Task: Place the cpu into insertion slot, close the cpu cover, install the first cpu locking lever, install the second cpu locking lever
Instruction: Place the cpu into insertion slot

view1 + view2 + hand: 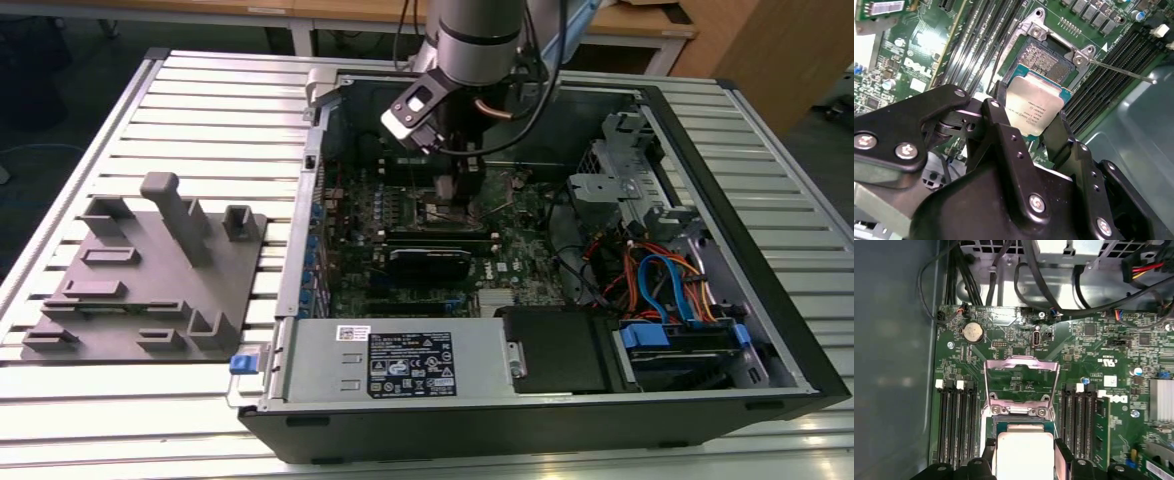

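My gripper (pixel 1028 119) is shut on the cpu (pixel 1037 104), a flat square chip with a dull silver top, its black fingers (pixel 998 102) pressing two opposite edges. The chip hangs tilted just above the open insertion slot (pixel 1046 56), partly overlapping its near edge. In the first wrist view the cpu (pixel 1024 452) sits between the fingers (pixel 1061 460) in front of the cpu cover (pixel 1021 371), a silvery frame plate swung up and open. A thin locking lever (pixel 1126 71) sticks out sideways, unlatched. In the exterior view the gripper (pixel 449 190) reaches down into the computer case (pixel 747 200) over the motherboard.
Black memory slots (pixel 956 420) flank the socket, and one memory stick (pixel 1101 422) stands beside it. Cable bundles (pixel 667 280) and a drive cage (pixel 621 185) fill the exterior view's right. The power supply (pixel 400 365) lies in front. A grey fixture tray (pixel 147 270) rests on the table outside.
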Tool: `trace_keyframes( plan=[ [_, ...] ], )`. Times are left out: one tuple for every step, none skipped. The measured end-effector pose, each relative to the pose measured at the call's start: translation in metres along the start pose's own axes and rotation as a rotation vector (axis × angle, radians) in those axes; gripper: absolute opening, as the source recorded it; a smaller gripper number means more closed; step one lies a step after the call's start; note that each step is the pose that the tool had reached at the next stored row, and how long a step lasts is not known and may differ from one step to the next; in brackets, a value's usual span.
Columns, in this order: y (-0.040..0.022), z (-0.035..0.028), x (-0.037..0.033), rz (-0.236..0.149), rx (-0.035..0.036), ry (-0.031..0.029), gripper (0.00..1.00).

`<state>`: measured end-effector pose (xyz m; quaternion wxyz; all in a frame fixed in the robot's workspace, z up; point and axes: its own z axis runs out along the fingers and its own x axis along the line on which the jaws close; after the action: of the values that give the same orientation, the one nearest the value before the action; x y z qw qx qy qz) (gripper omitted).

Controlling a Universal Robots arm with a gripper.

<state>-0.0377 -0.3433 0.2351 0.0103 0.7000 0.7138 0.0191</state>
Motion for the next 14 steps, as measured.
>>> trace_keyframes(
  plan=[
    [-0.0003, 0.0018, 0.0003, 0.0, -0.0004, 0.0, 0.54],
    [-0.0005, 0.0035, 0.0006, 0.0, -0.0006, 0.0, 0.54],
    [-0.0009, 0.0052, 0.001, 0.001, -0.0007, -0.0001, 0.54],
    [-0.0012, 0.0066, 0.0016, 0.002, -0.0008, -0.0001, 0.54],
    [-0.0015, 0.008, 0.0022, 0.004, -0.0008, -0.0002, 0.54],
    [-0.0019, 0.0096, 0.0032, 0.005, -0.0008, -0.0002, 0.54],
    [-0.0023, 0.0113, 0.0042, 0.005, -0.0008, -0.0003, 0.54],
    [-0.0031, 0.0129, 0.0049, 0.005, -0.0008, -0.0003, 0.54],
    [-0.0043, 0.0145, 0.0054, 0.005, -0.0009, -0.0002, 0.54],
    [-0.006, 0.0161, 0.0057, 0.005, -0.001, -0.0002, 0.54],
    [-0.0078, 0.0177, 0.0058, 0.005, -0.0012, -0.0002, 0.54],
    [-0.0091, 0.0193, 0.0058, 0.005, -0.0014, -0.0002, 0.54],
    [-0.0101, 0.0211, 0.0058, 0.006, -0.0018, -0.0004, 0.54],
    [-0.0106, 0.023, 0.0058, 0.006, -0.0024, -0.0004, 0.54]
  ],
)
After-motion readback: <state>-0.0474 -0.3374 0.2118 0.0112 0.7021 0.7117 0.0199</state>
